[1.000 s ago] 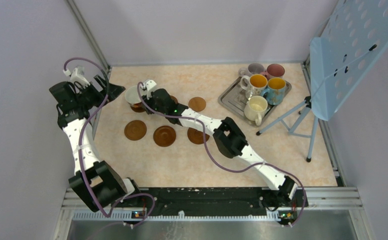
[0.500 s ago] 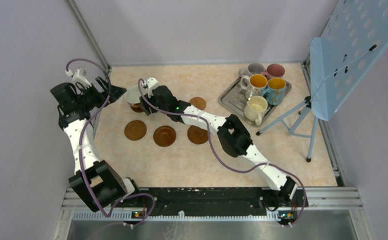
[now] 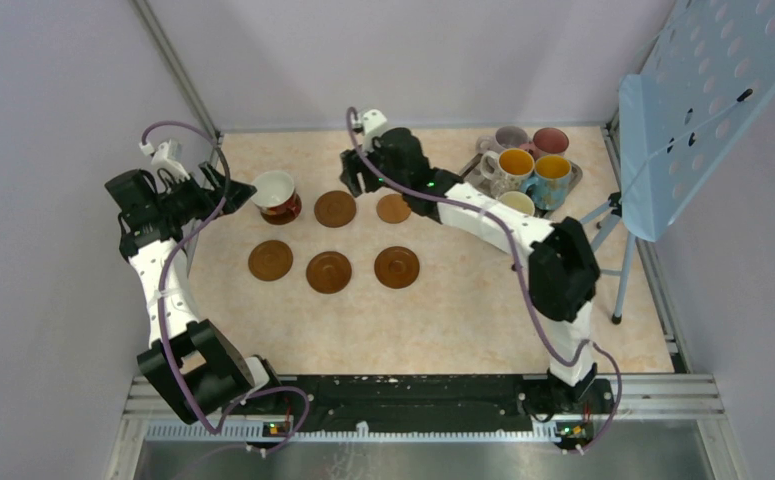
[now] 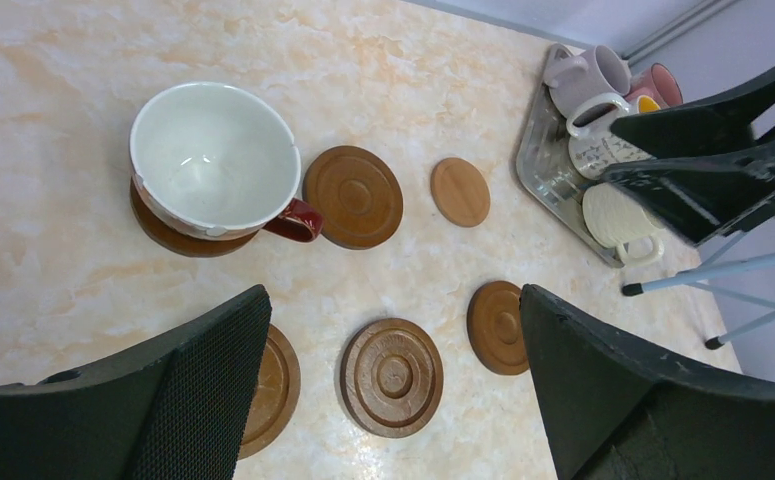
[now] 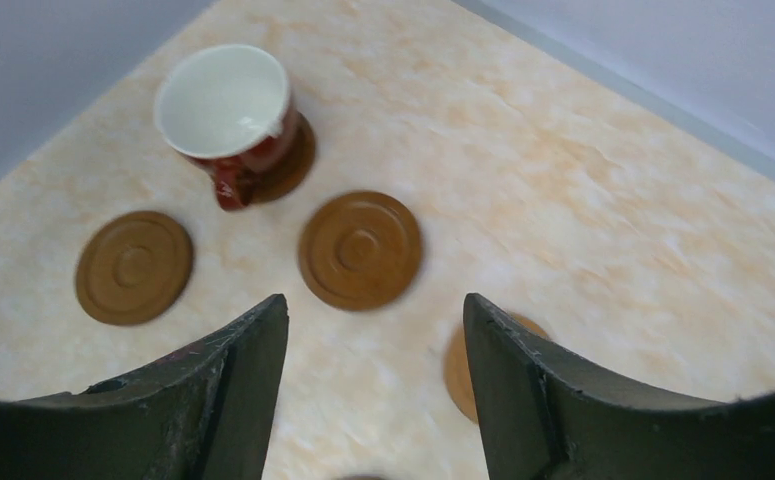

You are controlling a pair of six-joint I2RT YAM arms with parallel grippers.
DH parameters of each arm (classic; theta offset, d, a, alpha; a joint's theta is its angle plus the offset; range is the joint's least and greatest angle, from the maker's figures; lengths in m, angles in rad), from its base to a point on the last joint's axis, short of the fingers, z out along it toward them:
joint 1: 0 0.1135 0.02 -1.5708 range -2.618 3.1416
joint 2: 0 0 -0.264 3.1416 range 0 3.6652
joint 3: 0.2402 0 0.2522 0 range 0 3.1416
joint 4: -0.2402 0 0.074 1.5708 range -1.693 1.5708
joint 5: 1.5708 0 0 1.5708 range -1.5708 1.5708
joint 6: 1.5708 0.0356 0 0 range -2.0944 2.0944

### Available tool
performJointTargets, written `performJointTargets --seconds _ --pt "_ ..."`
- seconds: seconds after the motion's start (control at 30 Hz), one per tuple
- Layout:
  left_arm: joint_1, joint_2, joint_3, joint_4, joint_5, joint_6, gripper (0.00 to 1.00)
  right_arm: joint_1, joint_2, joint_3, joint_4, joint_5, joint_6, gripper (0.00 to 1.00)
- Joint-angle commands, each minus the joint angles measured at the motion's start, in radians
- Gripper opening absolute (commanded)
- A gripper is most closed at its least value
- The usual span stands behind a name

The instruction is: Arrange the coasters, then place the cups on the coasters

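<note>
A white cup (image 3: 275, 192) with a dark red outside stands on the back-left coaster (image 4: 178, 238). Five more coasters lie bare: a dark one (image 3: 335, 208) and a lighter one (image 3: 394, 208) in the back row, three (image 3: 270, 260) (image 3: 329, 271) (image 3: 396, 267) in front. My right gripper (image 3: 355, 182) hovers open and empty above the back row, the dark coaster (image 5: 360, 249) just beyond its fingertips. My left gripper (image 3: 228, 186) is wide open and empty, left of the cup. Other cups, lilac (image 3: 508, 137), pink (image 3: 550, 140), white (image 3: 515, 165) and blue (image 3: 552, 175), stand on the tray.
The square silver tray (image 3: 455, 200) sits at the back right; my right arm crosses over it and partly hides a cream cup (image 3: 516, 204). A blue perforated stand (image 3: 703, 100) on a tripod (image 3: 603, 240) leans over the right side. Walls close in at left and back.
My right gripper has opened and let go of the white cup on the back-left coaster, then drawn back up and to the right. The left arm has barely shifted.
</note>
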Motion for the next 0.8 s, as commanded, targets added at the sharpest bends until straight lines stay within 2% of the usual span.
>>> performJointTargets --seconds 0.0,0.2,0.33,0.57,0.77 --pt "-0.006 -0.026 -0.012 -0.012 0.03 0.06 0.99 -0.084 -0.175 -0.154 -0.115 0.009 0.004 0.62" --pt "-0.018 -0.051 -0.045 -0.009 0.035 0.056 0.99 -0.221 -0.341 -0.292 -0.366 -0.007 0.013 0.57" --pt "-0.03 -0.064 -0.057 -0.002 0.034 0.058 0.99 -0.259 -0.479 -0.452 -0.365 0.06 0.002 0.56" --pt "-0.061 -0.129 -0.069 -0.017 -0.018 0.096 0.99 -0.287 -0.6 -0.601 -0.391 0.235 0.037 0.53" --pt "-0.067 -0.187 -0.084 -0.024 -0.029 0.117 0.99 -0.389 -0.634 -0.661 -0.44 0.253 0.063 0.52"
